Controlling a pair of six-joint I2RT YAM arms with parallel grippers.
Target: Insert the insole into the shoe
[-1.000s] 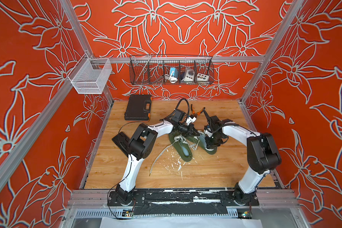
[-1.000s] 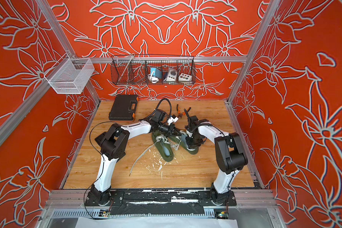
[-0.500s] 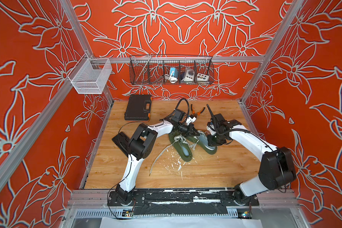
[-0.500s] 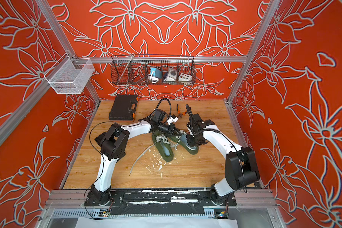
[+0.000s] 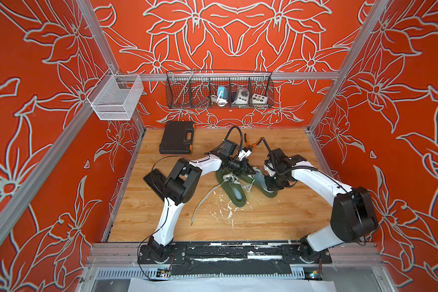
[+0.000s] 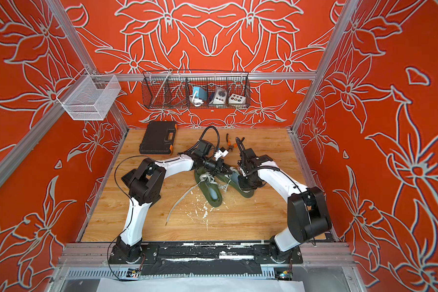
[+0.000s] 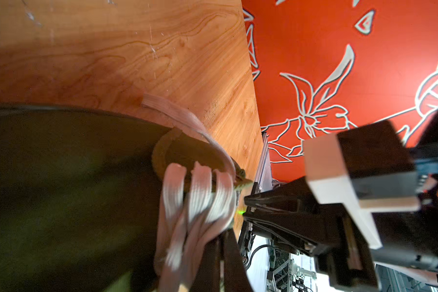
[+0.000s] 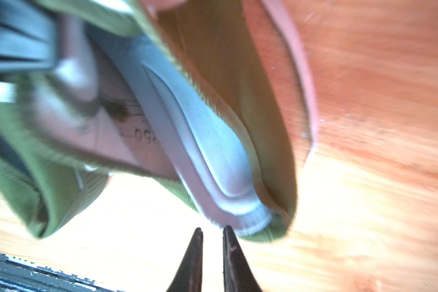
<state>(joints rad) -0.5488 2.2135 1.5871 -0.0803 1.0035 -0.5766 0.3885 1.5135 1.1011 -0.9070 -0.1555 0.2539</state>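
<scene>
The green shoe [image 5: 272, 195] is laid on the wooden table [image 5: 276, 222]. The pale insole [image 8: 208, 141] is seen inside it, with its heel end at the shoe's heel rim. Just outside that heel the right gripper [image 8: 212, 236] is held, its jaws slightly apart and nothing between them. Toward the shoe's front the left gripper [image 5: 249, 170] is closed beside white laces [image 7: 195, 197]; whether anything is pinched cannot be told.

The wooden tabletop [image 5: 276, 220] carries a black case [image 5: 176, 137] at the back, orange-handled pliers [image 5: 249, 143], two green shoes [image 5: 239, 202] mid-table and a loose pale strip [image 5: 202, 202]
</scene>
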